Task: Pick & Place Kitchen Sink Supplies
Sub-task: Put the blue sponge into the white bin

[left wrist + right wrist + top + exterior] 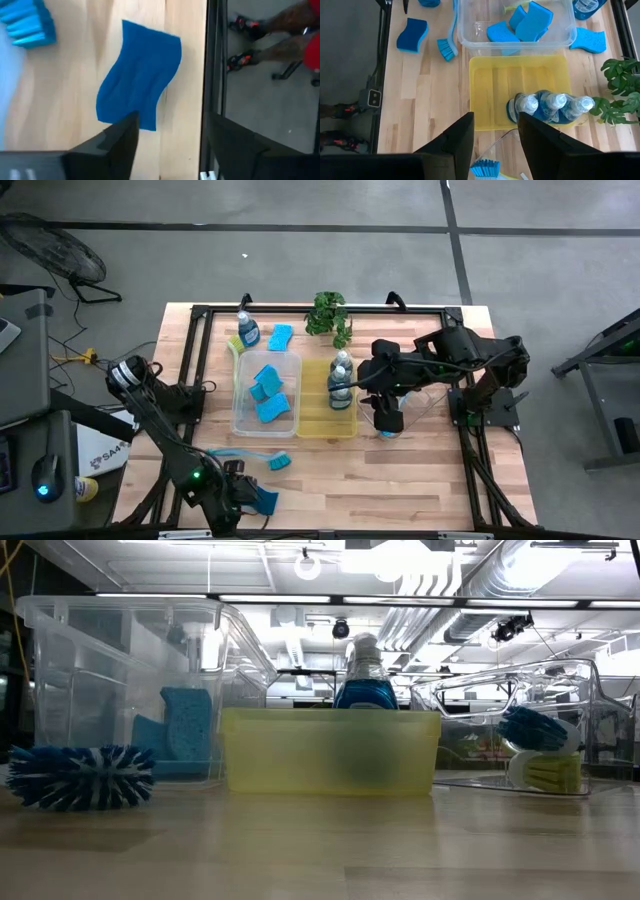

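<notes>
My left gripper [172,120] is open, low over the table's near-left corner [250,498]. A wavy blue sponge [140,80] lies flat just ahead of it, and one finger [122,137] overlaps the sponge's end. My right gripper [496,120] is open and hangs right of the yellow tray [386,418], over a clear container [510,730] that holds a blue brush [535,728] and a yellow-green brush [545,772]. Three soap bottles [550,107] stand in the yellow tray [485,90]. Several sponges [520,25] lie in the clear tray [240,405]. My left gripper has one finger [122,137] over the near end [145,120] of the blue sponge, which lies flat on the table. The finger does not touch it. The other finger stands off to the side, over the table's frame.
A blue dish brush [260,458] lies on the table near the clear tray. Another soap bottle [247,330] and sponge [281,337] sit at the far edge beside the potted plant [330,315]. A black frame rail [212,75] runs along the table's edge.
</notes>
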`<state>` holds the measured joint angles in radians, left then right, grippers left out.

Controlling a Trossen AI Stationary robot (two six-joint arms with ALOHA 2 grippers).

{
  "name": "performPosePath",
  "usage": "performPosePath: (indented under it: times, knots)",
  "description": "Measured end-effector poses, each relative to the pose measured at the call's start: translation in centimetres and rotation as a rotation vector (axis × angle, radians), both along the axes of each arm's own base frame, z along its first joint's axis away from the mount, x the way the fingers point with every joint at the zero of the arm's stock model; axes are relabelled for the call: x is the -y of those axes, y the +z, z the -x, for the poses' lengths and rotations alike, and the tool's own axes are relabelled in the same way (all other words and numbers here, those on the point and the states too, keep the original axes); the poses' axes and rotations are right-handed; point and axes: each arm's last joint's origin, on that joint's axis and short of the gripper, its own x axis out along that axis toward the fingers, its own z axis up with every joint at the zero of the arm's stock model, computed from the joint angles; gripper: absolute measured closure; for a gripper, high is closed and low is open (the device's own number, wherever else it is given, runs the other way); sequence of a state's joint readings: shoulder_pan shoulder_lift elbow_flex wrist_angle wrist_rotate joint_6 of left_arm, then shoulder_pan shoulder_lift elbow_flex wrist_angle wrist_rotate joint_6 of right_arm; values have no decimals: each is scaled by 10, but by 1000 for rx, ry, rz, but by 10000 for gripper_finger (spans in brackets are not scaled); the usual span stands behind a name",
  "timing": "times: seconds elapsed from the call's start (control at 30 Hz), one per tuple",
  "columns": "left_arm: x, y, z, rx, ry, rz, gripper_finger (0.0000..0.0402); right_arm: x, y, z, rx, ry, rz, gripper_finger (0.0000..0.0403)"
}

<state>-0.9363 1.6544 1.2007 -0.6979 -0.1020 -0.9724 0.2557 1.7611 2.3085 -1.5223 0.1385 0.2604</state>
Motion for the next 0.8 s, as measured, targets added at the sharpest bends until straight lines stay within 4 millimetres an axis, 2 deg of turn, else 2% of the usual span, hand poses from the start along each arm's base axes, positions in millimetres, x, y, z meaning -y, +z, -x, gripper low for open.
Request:
performPosePath:
  times: [0.13,0.27,0.8]
  knots:
    - [5,-14,-3,-30,-5,-29,151,-1,0,0,0,2,0,257]
    - [8,-29,-6,-60,-9,-72,150,-2,0,1,0,2,1,258]
    - [15,-69,-12,-99,-69,-213,150,-2,0,1,1,3,4,260]
